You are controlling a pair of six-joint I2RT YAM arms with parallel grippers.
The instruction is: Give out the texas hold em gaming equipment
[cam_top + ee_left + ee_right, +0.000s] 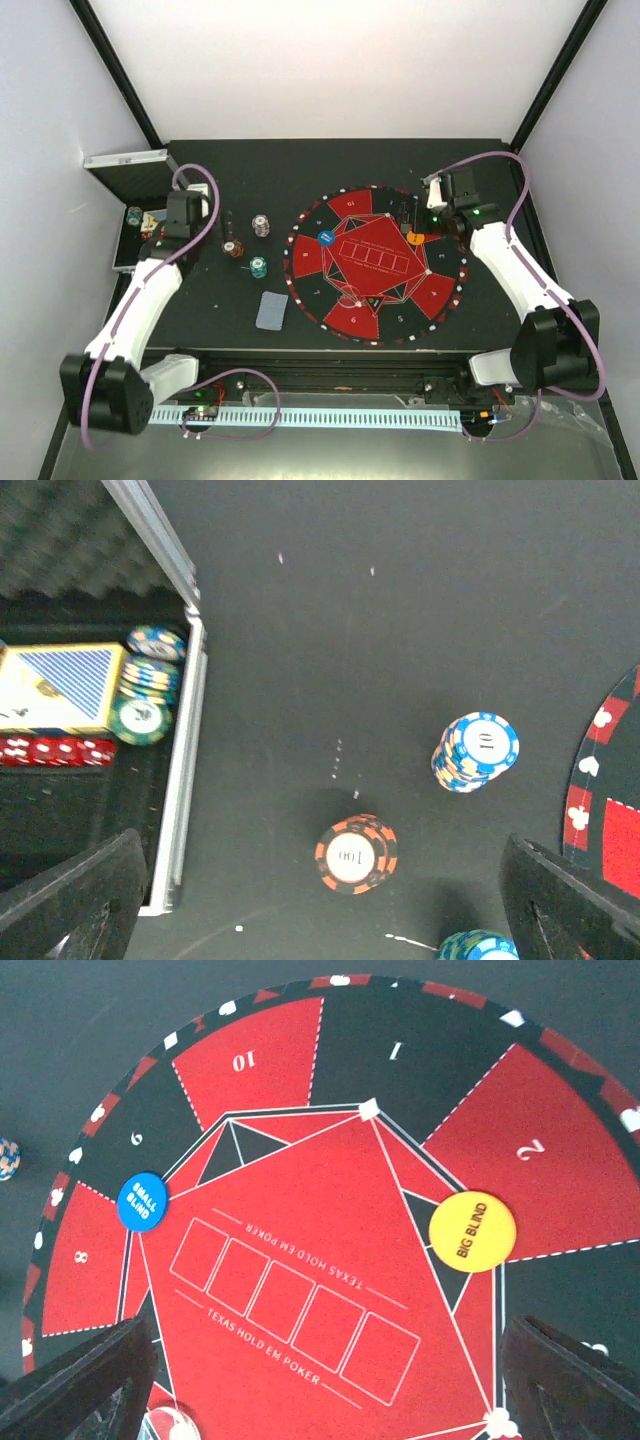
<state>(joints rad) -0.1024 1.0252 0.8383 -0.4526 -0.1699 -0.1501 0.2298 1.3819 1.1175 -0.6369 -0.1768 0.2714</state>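
Where the bench (pixel 225 325) runs closest to the arm bases, a grey-blue playing card (pixel 271 310) lies flat on its matt black surface, nearer the bases than the left gripper (pixel 318 880) and off to its right. That gripper's fingers stand wide apart, holding nothing. Below the gap, touching neither finger, sits a short orange-and-black chip stack (pixel 356 854), round with a white face and striped edge. Just to the gripper's near right is a teal stack (pixel 478 947) with white edge marks, cut off by the frame. Ahead and to the right stands a taller blue-and-white stack (pixel 476 752), slightly skewed.

To the left of this gripper is the open silver case (pixel 185 780) with its ribbed metal rim. Inside, teal-and-cream chips (pixel 148 685) lean against a blue-backed card box (pixel 60 688), with a row of red white-dotted pieces (pixel 55 750) beside it and egg-crate foam (pixel 60 540) beyond.

Farther across, the right gripper (pixel 330 1340) hangs over the round red-and-black mat (pixel 250 1060), fingers spread and empty. In its wrist view a glossy blue disc (pixel 141 1201) marked SMALL BLIND lies ahead to the left. A yellow disc (pixel 472 1231) marked BIG BLIND lies ahead to the right, both flat on the mat.
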